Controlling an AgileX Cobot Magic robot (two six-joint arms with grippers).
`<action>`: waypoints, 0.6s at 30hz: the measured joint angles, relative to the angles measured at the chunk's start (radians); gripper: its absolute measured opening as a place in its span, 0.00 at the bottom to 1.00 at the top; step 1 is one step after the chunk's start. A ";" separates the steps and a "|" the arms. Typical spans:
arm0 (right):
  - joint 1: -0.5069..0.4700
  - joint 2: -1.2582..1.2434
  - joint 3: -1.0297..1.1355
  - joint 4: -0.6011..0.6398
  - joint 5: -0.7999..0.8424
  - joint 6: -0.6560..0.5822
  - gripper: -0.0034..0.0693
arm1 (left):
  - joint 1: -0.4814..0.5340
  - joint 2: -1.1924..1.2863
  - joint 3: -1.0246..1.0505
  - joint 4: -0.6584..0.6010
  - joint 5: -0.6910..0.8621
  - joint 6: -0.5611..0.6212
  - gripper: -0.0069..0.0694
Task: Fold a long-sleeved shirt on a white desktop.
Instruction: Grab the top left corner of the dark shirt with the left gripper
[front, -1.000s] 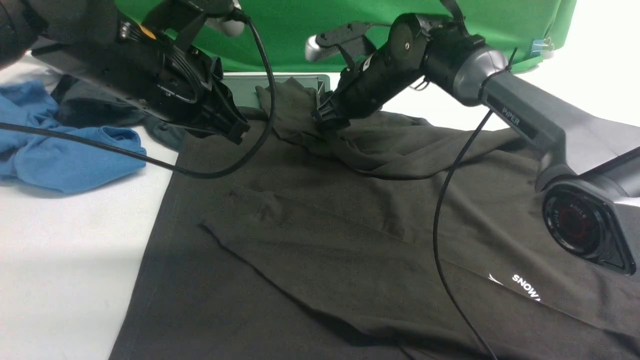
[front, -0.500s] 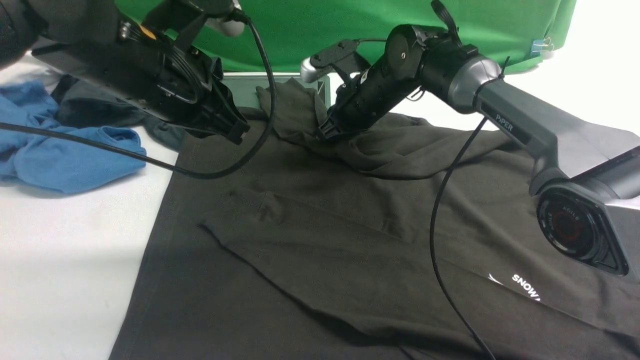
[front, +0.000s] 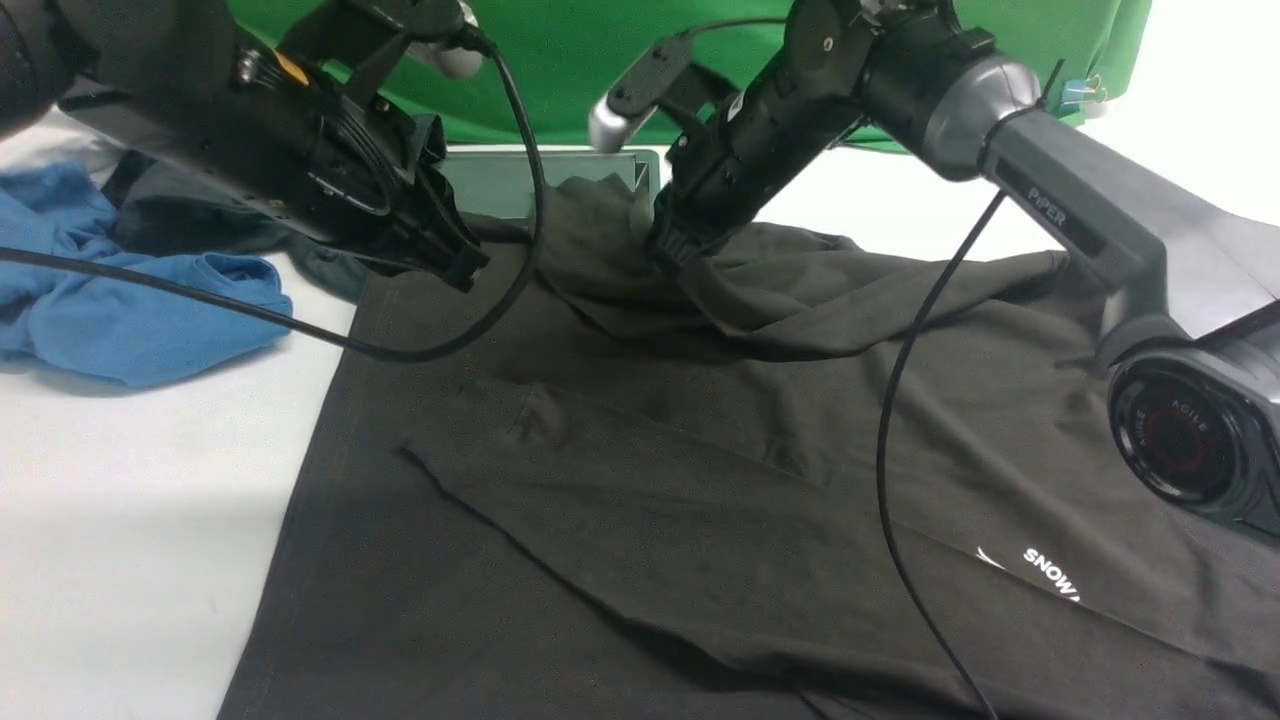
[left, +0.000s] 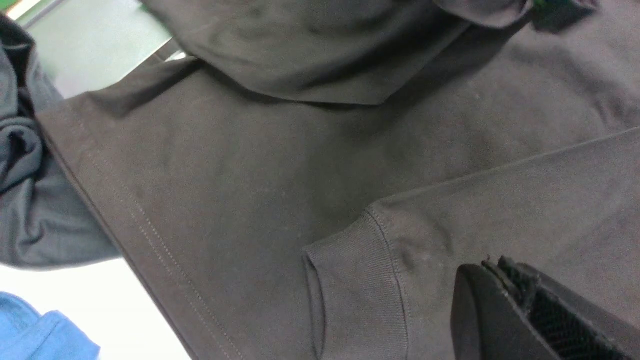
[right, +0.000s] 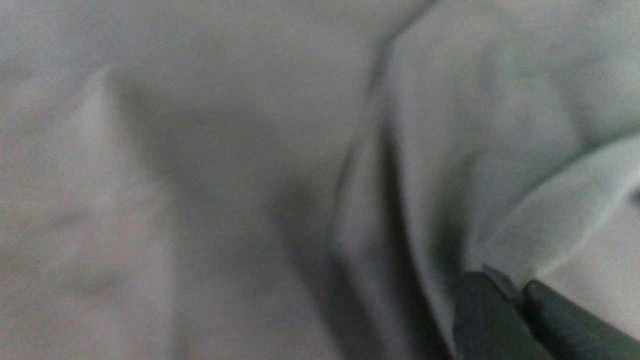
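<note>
**Right jaws pinch the shirt**

The long-sleeved shirt (front: 640, 480) lies spread on the white desktop (front: 120, 520). The right gripper (front: 668, 252) has its jaws pressed on a raised fold at its far side. The left gripper (front: 465, 268), jaws pressed together and empty, is at the shirt's far left corner.

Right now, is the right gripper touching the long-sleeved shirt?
Touching. In the right wrist view the right gripper pinches a fold of the long-sleeved shirt between shut jaws.
</note>
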 joint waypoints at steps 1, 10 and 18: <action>0.009 0.000 0.000 0.012 0.039 -0.022 0.11 | 0.000 0.000 0.000 0.003 -0.003 -0.003 0.11; 0.043 -0.004 0.000 0.038 0.101 0.048 0.68 | 0.000 0.023 0.000 -0.051 -0.080 -0.052 0.12; -0.039 -0.220 0.190 -0.303 0.098 0.430 0.41 | 0.000 0.247 -0.219 -0.150 -0.066 -0.001 0.12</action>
